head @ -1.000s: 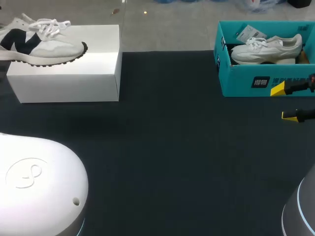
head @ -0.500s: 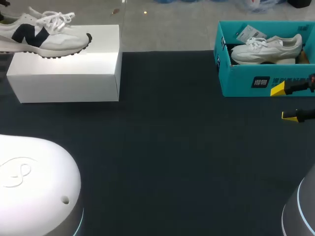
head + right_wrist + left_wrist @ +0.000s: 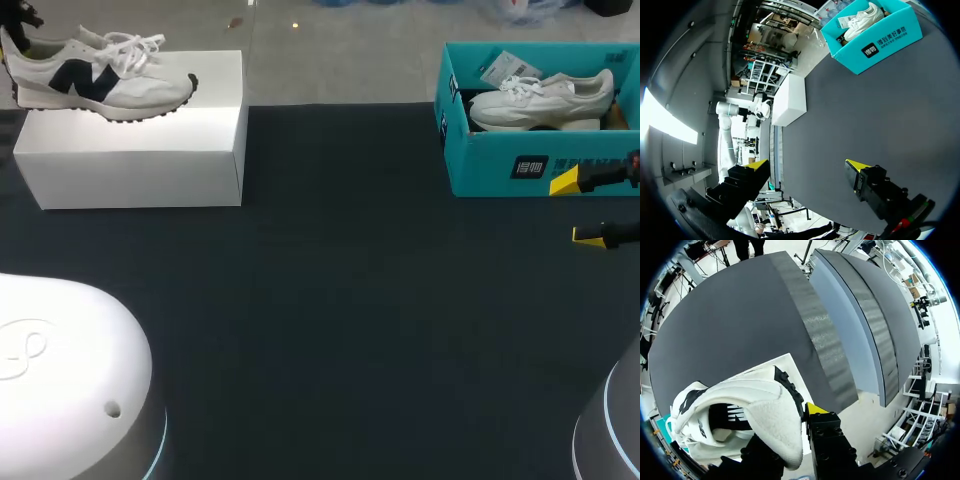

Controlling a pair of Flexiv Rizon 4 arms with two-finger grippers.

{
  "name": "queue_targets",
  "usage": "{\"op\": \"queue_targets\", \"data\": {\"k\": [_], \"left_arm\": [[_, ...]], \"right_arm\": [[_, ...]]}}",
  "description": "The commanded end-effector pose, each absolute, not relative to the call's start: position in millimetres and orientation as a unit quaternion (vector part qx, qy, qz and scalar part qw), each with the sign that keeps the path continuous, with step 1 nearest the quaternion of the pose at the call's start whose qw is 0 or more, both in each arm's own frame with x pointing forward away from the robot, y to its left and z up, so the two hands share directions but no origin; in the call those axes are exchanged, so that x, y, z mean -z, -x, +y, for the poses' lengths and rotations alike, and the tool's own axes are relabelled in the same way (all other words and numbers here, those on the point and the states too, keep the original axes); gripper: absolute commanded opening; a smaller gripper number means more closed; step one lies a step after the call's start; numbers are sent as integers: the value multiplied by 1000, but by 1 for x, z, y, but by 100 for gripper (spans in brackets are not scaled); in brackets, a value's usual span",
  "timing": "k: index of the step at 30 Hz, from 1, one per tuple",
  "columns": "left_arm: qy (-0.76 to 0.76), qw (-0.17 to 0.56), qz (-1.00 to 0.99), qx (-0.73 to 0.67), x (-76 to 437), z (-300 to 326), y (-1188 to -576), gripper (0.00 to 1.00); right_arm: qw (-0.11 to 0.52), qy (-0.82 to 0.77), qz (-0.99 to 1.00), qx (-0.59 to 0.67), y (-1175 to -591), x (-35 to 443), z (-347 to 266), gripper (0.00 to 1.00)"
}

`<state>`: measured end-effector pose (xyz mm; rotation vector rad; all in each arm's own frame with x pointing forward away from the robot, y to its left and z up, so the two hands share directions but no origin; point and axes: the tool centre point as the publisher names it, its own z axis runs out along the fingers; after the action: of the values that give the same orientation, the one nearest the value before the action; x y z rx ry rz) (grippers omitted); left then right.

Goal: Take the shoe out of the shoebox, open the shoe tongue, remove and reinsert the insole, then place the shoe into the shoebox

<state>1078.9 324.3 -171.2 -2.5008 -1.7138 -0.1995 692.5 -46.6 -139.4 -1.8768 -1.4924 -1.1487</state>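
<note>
Compared with one second before, the shoe [image 3: 100,80] had gone a little down and to the right, so that its heel, cut off by the edge of the head view earlier, was now seen whole. The round white cover of the left arm [image 3: 60,380] had also slid somewhat to the left. The left claw [image 3: 790,436] was gripping the shoe by the heel end from two sides, one yellow tip showing beside it and the other finger hidden inside the shoe. The rest of the shoe reached out ahead of the claw. The white shoebox [image 3: 130,150] lay under the claw and the shoe; whether the sole touched its top, I could not tell.

The table [image 3: 340,300] was dark, with a matt surface, and the middle part of it was ahead of both claws. The right claw [image 3: 806,165] had not moved: it hung above the table, its fingers wide apart and holding nothing. Well ahead of it stood a teal box [image 3: 490,165] without lid, and a pale shoe [image 3: 545,97] lay inside that box
</note>
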Motion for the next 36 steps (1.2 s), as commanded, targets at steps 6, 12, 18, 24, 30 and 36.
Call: {"op": "queue_targets", "data": {"k": [6,12,18,24,30,36], "left_arm": [[808,43,-587,35,200,325,-1100,0],[807,48,-588,30,225,320,-1095,0],[795,43,-605,22,252,322,-1093,0],[794,41,-607,20,278,319,-1095,0],[798,45,-601,26,295,316,-1094,0],[793,45,-606,33,317,314,-1091,0]], "right_arm": [[238,686,-545,419,-692,140,-46,100],[238,686,-545,419,-692,140,-46,100],[238,686,-545,419,-692,140,-46,100],[238,686,-545,419,-692,140,-46,100],[238,686,-545,419,-692,140,-46,100],[238,686,-545,419,-692,140,-46,100]]}}
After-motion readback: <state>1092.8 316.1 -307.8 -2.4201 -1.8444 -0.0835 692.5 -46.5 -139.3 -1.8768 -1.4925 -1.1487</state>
